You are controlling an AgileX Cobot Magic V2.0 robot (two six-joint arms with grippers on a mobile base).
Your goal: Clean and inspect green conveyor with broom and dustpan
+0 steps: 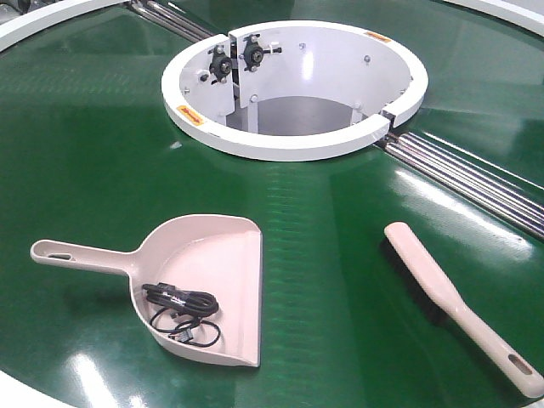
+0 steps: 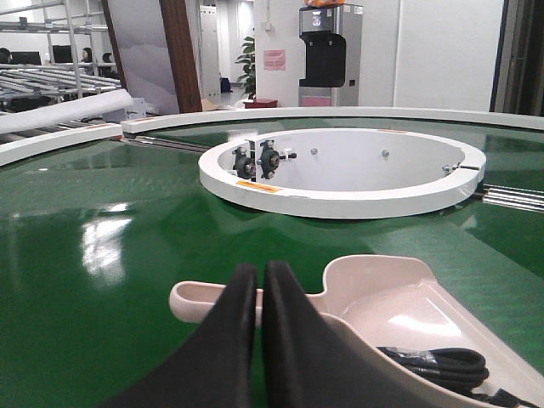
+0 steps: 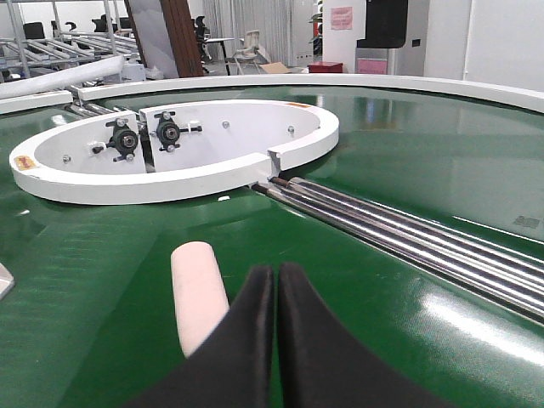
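Note:
The green conveyor [image 1: 340, 246] fills the front view. On it at lower left lies the beige dustpan [image 1: 217, 272], handle pointing left, with a coiled black cable [image 1: 180, 313] inside. The broom [image 1: 450, 302] lies at lower right, bristles down, slotted handle end towards the front edge. No gripper shows in the front view. My left gripper [image 2: 260, 274] is shut and empty, hovering above and in front of the dustpan's handle [image 2: 200, 299]. My right gripper [image 3: 276, 274] is shut on nothing, just right of the broom's rounded tip [image 3: 198, 293].
A white ring hub [image 1: 293, 89] with two black bearing mounts [image 1: 238, 58] sits at the belt's centre. Metal rollers [image 1: 476, 178] run from the hub to the right. White outer rim [image 2: 68, 136] bounds the belt; racks and a dispenser stand beyond.

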